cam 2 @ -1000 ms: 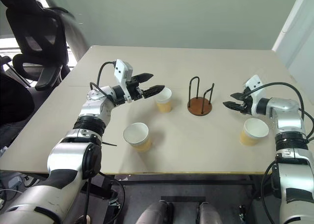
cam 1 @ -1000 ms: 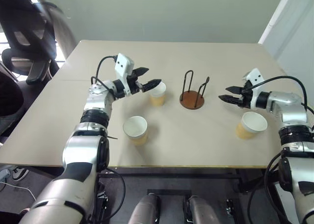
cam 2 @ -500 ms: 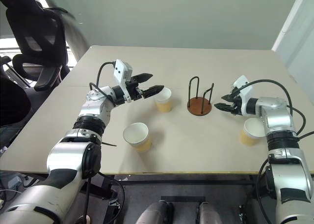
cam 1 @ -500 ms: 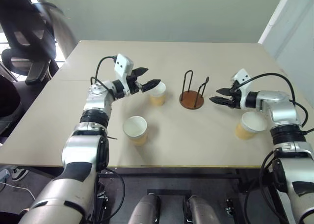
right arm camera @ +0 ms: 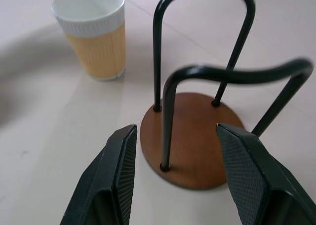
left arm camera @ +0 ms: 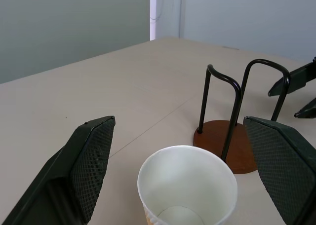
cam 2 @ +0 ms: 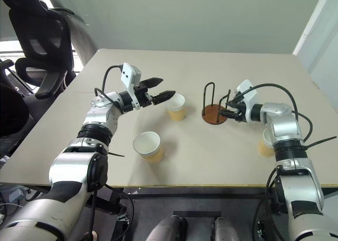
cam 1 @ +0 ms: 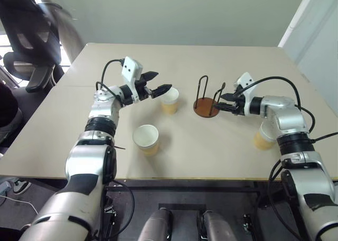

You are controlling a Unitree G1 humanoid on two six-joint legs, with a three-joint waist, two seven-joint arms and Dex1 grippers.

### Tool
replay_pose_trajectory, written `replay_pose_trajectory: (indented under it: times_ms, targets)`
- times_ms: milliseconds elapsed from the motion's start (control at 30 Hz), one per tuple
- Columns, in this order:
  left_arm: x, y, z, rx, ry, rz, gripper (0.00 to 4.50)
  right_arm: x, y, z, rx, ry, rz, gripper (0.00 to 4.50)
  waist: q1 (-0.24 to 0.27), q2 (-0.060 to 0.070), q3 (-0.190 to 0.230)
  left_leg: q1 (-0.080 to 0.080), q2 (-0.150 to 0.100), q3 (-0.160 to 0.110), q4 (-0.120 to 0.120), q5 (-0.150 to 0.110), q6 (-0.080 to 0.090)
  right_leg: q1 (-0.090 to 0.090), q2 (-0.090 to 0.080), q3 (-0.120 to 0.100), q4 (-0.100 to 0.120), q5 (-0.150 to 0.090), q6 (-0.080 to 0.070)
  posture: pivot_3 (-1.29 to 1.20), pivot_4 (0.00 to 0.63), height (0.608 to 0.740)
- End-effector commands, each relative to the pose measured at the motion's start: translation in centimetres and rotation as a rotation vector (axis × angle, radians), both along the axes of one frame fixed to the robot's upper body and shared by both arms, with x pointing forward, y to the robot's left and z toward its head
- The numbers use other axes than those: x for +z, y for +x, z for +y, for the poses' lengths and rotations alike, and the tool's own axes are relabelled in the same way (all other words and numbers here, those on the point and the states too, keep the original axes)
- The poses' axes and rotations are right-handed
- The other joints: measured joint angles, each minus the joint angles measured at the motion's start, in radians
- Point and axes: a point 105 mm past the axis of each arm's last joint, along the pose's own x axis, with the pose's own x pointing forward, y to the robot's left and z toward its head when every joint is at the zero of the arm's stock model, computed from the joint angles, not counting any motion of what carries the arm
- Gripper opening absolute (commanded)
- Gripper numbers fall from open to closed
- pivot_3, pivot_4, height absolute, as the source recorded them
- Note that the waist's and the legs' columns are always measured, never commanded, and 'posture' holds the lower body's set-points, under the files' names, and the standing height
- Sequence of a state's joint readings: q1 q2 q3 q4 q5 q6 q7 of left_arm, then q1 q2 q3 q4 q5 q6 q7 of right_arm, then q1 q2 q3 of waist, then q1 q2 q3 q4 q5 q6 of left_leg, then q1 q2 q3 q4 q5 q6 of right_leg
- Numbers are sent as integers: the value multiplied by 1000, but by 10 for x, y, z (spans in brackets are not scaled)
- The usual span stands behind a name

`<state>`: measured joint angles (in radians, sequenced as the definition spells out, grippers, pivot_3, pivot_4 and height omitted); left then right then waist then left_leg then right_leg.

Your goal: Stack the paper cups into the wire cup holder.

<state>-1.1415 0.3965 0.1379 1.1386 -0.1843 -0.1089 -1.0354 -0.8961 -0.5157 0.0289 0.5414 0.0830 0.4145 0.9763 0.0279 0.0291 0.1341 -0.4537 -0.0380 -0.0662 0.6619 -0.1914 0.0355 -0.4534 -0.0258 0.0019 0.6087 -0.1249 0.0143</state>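
Left gripper (cam 1: pixel 162 90), fingers spread wide and empty, flanking the small tan-walled, white-rimmed paper cup (cam 1: pixel 169 100): best closed gently at mid-wall, without crushing. Upright on the beige desk (cam 1: pixel 232 66), mouth up, long axis vertical, just beside the black-wire, brown-disc cup holder (cam 1: pixel 207 100). Right gripper (cam 1: pixel 218 101), fingers part-open and empty, straddling a holder loop.

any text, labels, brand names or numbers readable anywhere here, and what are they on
None: no word, number or sign can be read in these pictures.
Paper cups: tan-yellow ribbed walls, white rims, no print.
Wire cup holder: plain reddish-brown base and black wire, no label.
Left gripper and right gripper: black textured fingers, no marking to be read.
Table: bare surface.
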Motion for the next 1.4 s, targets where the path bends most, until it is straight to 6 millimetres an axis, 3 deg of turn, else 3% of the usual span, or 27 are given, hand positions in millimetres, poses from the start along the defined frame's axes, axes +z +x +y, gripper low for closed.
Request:
replay_pose_trajectory:
  times_ms: [33, 1100, 1333, 1400]
  targets:
    - [20, 1, 1, 8, -2, -64, 4465, 16, 5, 8, 1, 8, -64, 2572, 0, 0, 0, 0, 0, 0, 0, 0, 0, 0, 0, 0, 0, 0, 0, 0, 150, 740]
    - [19, -1, 5, -5, 11, -61, 4465, 1, 7, 24, 10, 11, -54, 2572, 0, 0, 0, 0, 0, 0, 0, 0, -1, 0, 0, 0, 0, 0, 0, 0, 150, 740]
    - [19, -2, 5, -7, 12, -58, 4500, -3, 6, 25, 18, 6, -36, 271, 0, 0, 0, 0, 0, 0, 0, 0, -1, 0, 0, 0, 0, 0, 0, 0, 150, 740]
    - [19, -2, 5, -6, 12, -58, 4500, -3, 6, 25, 20, 5, -34, 21, 0, 0, 0, 0, 0, 0, 0, 0, -1, 0, 0, 0, 0, 0, 0, 0, 150, 740]
